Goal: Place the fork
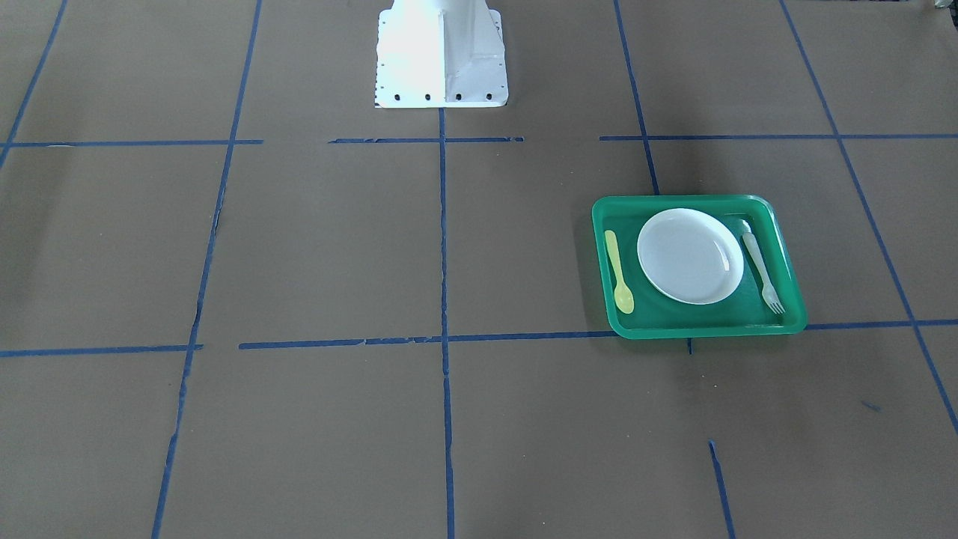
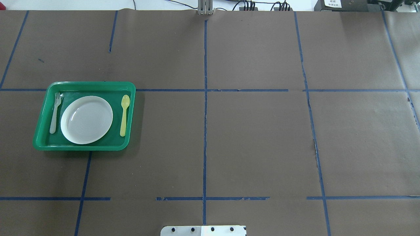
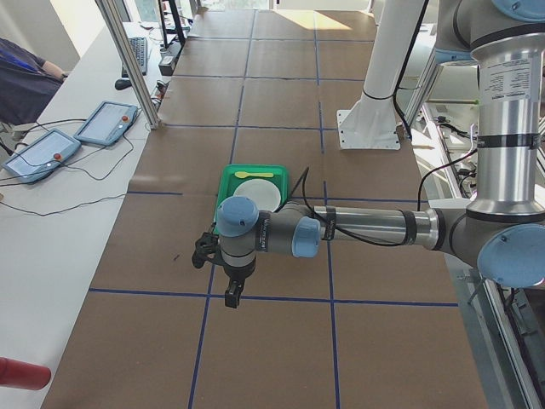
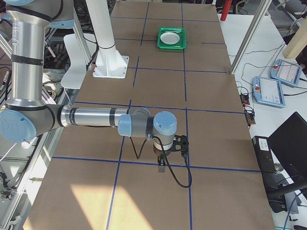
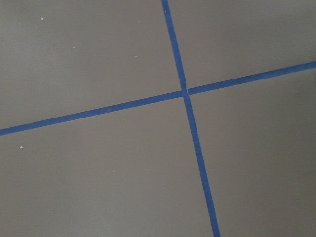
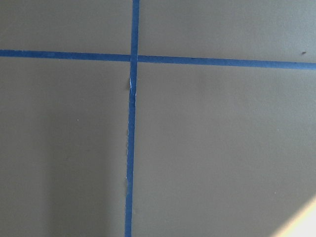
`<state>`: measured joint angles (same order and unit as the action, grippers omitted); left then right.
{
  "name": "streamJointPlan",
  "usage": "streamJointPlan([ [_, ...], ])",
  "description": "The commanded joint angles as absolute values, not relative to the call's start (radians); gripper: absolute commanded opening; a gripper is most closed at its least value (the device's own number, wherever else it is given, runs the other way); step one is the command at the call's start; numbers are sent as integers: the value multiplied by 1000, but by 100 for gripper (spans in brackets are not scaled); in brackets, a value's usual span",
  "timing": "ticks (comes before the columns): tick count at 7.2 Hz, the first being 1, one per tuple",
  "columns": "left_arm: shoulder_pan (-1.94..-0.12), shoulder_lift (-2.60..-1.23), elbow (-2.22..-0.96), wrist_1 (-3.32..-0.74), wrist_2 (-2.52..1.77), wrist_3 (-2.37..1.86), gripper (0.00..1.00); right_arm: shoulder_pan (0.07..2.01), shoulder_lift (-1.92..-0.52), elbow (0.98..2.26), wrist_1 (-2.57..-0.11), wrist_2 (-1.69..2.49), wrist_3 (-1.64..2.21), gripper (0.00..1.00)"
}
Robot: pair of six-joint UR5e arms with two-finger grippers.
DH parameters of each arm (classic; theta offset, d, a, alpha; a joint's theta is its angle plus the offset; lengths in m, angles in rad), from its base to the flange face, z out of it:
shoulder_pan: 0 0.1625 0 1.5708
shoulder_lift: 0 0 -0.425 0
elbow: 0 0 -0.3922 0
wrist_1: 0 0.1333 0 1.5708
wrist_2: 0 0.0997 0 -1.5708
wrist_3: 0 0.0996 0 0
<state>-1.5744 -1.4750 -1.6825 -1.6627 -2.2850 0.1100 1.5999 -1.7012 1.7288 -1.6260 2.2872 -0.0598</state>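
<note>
The fork [image 2: 55, 113] lies in the green tray [image 2: 85, 84] by the table's left edge, beside the plate [image 2: 86, 119]. It looks light and probably slippery, so pinch it mid-handle. For the left gripper [image 3: 232, 296] and right gripper [image 4: 161, 166], I cannot tell clenched from released.

The left arm [image 3: 375, 228] stands upright at the bench's robot-side edge, then bends and stretches level across the bench near its left end. Its wrist [image 3: 255, 232] turns down, and the left pincer [image 3: 232, 296] hangs pointing straight at the bench, clear of it. The right arm [image 4: 91, 117] mirrors this near the right end, forearm level and right pincer [image 4: 161, 166] pointing down. Whether either pincer is spread or closed cannot be told from these side views.
</note>
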Motion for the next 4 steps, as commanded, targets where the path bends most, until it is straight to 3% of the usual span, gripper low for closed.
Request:
streamJointPlan([
  [1, -1582, -1468, -1681, -1661, -2289, 114, 100, 1600, -1701, 1729, -1626, 2287, -60, 100],
  [4, -1578, -1474, -1686, -1661, -2295, 114, 100, 1600, -1701, 1729, -1626, 2287, -60, 100],
])
